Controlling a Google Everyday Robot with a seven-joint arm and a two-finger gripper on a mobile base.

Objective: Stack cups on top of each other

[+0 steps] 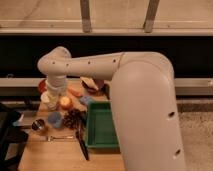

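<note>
The tool (55,91) passes over the cream-white cup (46,99), at ten o'clock on the worktop (55,157); whether it grips the cup I cannot tell. This looks like the first pick. The light-blue cup (55,119) stands at five o'clock from it, and the metal cup (38,125) at seven. The next move probably carries it on toward the metal cup.
</note>
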